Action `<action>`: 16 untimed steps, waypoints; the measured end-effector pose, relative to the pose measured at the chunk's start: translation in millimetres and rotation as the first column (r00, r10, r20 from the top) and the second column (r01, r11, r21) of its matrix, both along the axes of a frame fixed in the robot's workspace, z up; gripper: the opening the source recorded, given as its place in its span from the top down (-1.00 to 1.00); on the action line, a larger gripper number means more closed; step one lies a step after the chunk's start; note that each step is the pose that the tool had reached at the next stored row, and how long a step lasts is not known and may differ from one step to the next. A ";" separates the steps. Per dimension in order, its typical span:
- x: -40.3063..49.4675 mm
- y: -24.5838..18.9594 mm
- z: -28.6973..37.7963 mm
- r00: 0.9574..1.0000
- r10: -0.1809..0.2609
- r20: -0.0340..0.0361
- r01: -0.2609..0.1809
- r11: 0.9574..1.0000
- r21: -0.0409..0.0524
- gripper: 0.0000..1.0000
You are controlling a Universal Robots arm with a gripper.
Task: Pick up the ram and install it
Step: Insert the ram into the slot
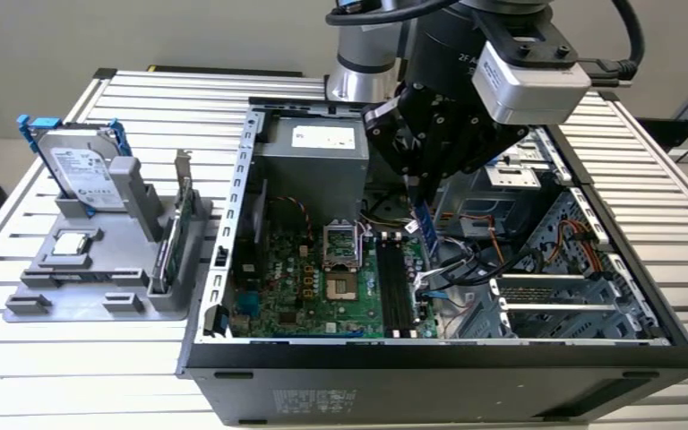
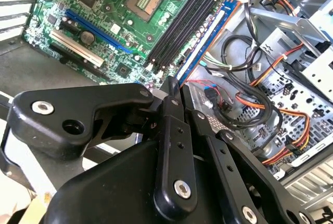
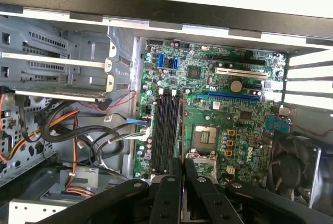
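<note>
My gripper (image 1: 423,204) hangs inside the open computer case (image 1: 440,358) and is shut on the ram (image 1: 425,231), a thin blue-faced stick that points down from the fingers. In the exterior view the ram hovers just above the far end of the motherboard's long black slots (image 1: 394,287), a little to their right. The first wrist view has the ram (image 3: 183,125) edge-on as a thin reddish line running out from between the fingers (image 3: 174,169), beside the slots (image 3: 167,130). Its blue side (image 2: 205,44) also runs alongside the slots (image 2: 182,21) in the second wrist view.
A grey tray (image 1: 33,305) on the exterior view's left holds a hard drive (image 1: 81,166), an upright card (image 1: 171,242) and a small silver chip (image 1: 72,244). Inside the case are the power supply (image 1: 314,152), the CPU socket (image 1: 341,288), loose cables (image 1: 487,260) and a drive cage (image 1: 559,305).
</note>
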State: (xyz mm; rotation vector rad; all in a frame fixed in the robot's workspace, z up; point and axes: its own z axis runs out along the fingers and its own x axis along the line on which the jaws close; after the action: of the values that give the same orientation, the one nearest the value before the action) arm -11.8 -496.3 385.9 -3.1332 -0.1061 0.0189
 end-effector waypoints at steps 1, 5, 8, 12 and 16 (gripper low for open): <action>0.0 0.0 -0.2 1.000 0.000 0.000 0.000 1.000 0.000 1.00; 0.1 0.0 -1.2 1.000 0.000 0.000 0.000 1.000 -0.002 1.00; -0.1 0.0 -1.9 1.000 0.000 0.000 0.000 1.000 -0.003 1.00; 0.0 0.0 -3.1 1.000 0.000 0.000 0.000 1.000 -0.004 1.00; 0.0 0.0 -4.4 1.000 0.000 0.000 0.000 1.000 -0.005 1.00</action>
State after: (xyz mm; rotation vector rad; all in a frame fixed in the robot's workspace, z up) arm -11.8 -496.3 381.4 -3.1382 -0.1063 0.0191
